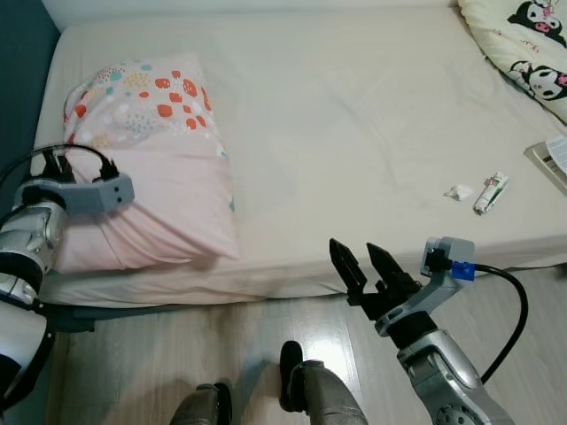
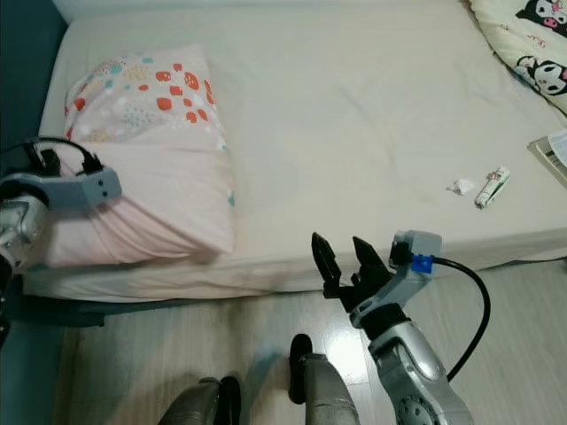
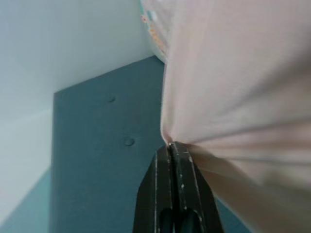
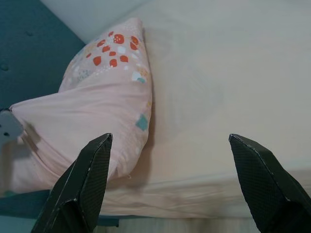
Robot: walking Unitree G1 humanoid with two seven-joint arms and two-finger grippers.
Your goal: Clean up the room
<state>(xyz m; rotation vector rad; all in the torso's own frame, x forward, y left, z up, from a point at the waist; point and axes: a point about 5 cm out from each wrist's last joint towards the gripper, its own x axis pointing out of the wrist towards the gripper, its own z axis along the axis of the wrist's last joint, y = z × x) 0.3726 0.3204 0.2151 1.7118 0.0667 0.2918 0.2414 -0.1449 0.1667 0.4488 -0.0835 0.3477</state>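
Nearest the camera, a person's legs (image 1: 306, 394) stand on the pale wood floor (image 1: 177, 354). Just above them the right gripper (image 1: 366, 262) is raised off the floor at the bed's near edge, arm bent up from lower right, fingers spread wide apart w/ nothing between them, pointing toward the mattress; black cable loops off its wrist. On the left side, left arm reaches in from the edge, wrist roughly level, and the left gripper (image 3: 171, 151) is pinched tight on a corner of the pink pillow (image 1: 155, 159), fabric pulled into taut folds at the fingertips. Pillow lies on the bed (image 1: 354, 115) at its left end, near corner bunched toward the gripper, far part printed w/ red & teal spots, next to the dark teal headboard (image 4: 29, 43). Further right on the sheet, a small white crumpled scrap (image 1: 460, 191) just beside a small tube (image 1: 490, 193), well apart from the pillow. Far right corner: cartoon-print cushion (image 1: 523, 44); a flat paper item (image 1: 554, 159) at the right edge.
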